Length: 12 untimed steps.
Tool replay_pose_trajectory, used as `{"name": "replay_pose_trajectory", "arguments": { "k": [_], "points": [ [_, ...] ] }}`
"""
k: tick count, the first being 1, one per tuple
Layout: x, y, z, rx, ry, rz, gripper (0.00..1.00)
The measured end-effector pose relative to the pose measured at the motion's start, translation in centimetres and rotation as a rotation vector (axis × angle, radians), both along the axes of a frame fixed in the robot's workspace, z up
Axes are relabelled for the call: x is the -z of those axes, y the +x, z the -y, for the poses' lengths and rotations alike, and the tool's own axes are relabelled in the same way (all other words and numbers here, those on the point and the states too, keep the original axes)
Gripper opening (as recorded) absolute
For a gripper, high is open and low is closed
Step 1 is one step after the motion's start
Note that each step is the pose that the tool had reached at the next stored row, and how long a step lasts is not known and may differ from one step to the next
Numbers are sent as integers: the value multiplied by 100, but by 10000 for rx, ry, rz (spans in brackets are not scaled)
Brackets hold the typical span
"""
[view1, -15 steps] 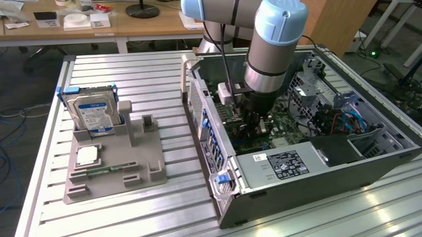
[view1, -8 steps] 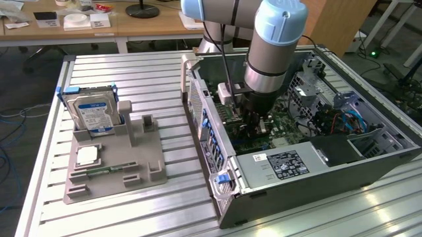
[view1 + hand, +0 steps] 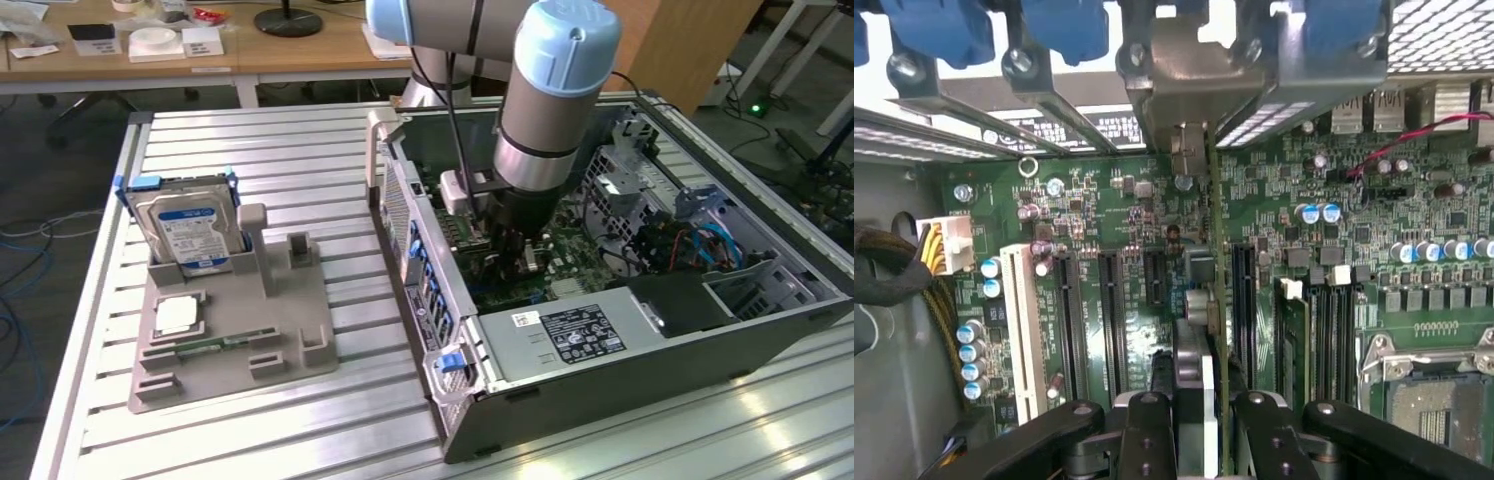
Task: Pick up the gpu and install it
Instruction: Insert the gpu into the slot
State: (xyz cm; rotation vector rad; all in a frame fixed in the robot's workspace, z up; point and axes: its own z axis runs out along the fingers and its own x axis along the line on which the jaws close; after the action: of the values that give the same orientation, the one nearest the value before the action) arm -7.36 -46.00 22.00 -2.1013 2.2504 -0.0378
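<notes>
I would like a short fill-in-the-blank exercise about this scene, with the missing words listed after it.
1. The gpu stands edge-on between the gripper's fingers above the green ____.
2. The arm reaches down into the open computer ____.
3. On the grey holder outside the case, the hard drive stands ____.
4. In the wrist view, the white connector has ____ wires.

Missing words: motherboard; case; upright; yellow

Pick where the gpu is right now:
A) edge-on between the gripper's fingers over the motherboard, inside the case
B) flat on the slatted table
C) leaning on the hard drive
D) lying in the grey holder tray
A: in the wrist view the gripper is part open around the gpu, which stands edge-on above the motherboard slots.
</notes>
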Motion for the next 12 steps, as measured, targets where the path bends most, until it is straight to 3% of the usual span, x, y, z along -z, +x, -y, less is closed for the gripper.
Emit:
{"name": "replay_pose_trajectory", "arguments": {
  "k": [12],
  "points": [
    [14,-3,0,-1,3,2,28]
  ]
}}
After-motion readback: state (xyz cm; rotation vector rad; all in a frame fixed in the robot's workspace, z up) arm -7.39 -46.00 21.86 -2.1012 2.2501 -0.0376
